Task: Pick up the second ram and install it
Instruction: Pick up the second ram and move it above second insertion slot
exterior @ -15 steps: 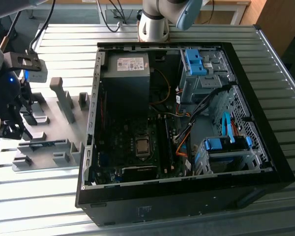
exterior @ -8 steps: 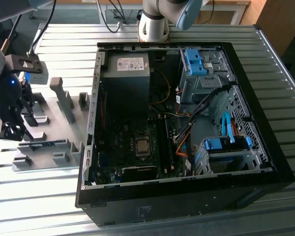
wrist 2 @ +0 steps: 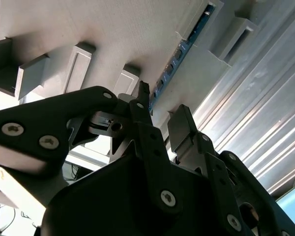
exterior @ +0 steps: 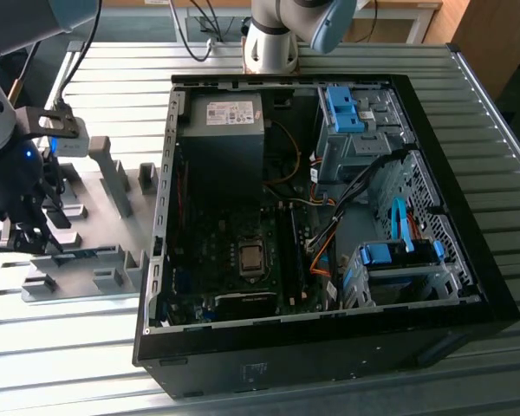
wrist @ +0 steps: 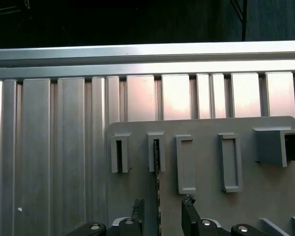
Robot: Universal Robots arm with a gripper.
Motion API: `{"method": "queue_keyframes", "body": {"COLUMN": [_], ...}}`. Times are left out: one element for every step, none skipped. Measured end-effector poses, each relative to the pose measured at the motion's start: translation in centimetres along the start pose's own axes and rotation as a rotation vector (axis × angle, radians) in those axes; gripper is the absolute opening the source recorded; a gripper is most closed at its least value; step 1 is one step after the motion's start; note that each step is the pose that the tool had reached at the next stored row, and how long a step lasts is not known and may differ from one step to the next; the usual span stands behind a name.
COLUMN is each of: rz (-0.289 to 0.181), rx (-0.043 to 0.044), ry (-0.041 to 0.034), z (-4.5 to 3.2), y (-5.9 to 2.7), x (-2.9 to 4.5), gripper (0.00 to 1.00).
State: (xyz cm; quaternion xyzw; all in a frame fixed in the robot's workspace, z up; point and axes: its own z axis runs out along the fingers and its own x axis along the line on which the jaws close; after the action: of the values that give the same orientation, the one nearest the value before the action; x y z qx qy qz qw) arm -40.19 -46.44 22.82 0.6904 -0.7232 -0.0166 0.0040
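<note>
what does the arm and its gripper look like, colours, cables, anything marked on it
The arm has pale silver-grey segments with blue-grey joint caps. Its wrist end is dark, with a small blue light, and a black cable runs down to a pale box mounted there. The gripper is matte black, built of angular linkage plates with silver screw heads, ending in two narrow fingers.

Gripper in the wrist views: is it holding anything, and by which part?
Nothing is held: the open gripper straddles the second ram, standing on edge in the grey fixture, without touching it.
</note>
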Motion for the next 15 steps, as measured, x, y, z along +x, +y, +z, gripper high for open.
{"method": "queue_keyframes", "body": {"rz": [0.0, 0.0, 0.0, 0.0, 0.0, 0.0, 0.0, -0.004, -0.009, -0.013, -0.014, -0.014, -0.014, -0.014, -0.014], "rx": [0.0001, 0.0001, 0.0002, 0.0002, 0.0003, 0.0006, 0.0009, 0.0015, 0.0018, 0.0022, 0.0022, 0.002, 0.002, 0.0021, 0.0021], "ry": [0.0001, 0.0001, 0.0001, 0.0001, 0.0, -0.0001, -0.0002, -0.001, -0.0018, -0.0026, -0.0027, -0.0025, -0.0016, -0.0004, 0.0002], "z": [0.0, 0.0, 0.01, 0.01, 0.02, 0.06, 0.13, 0.21, 0.28, 0.41, 0.57, 0.71, 0.82, 0.96, 1.1], "y": [0.0, 0.0, 0.0, 0.0, 0.01, 0.01, 0.01, 0.0, 0.0, -0.01, -0.01, -0.01, -0.01, -0.02, -0.03], "x": [0.0, -0.01, -0.01, -0.01, -0.01, 0.0, 0.03, 0.1, 0.15, 0.19, 0.19, 0.2, 0.2, 0.21, 0.21], "gripper": [0.43, 0.43, 0.43, 0.43, 0.43, 0.43, 0.43, 0.43, 0.43, 0.43, 0.43, 0.43, 0.43, 0.43, 0.43]}}
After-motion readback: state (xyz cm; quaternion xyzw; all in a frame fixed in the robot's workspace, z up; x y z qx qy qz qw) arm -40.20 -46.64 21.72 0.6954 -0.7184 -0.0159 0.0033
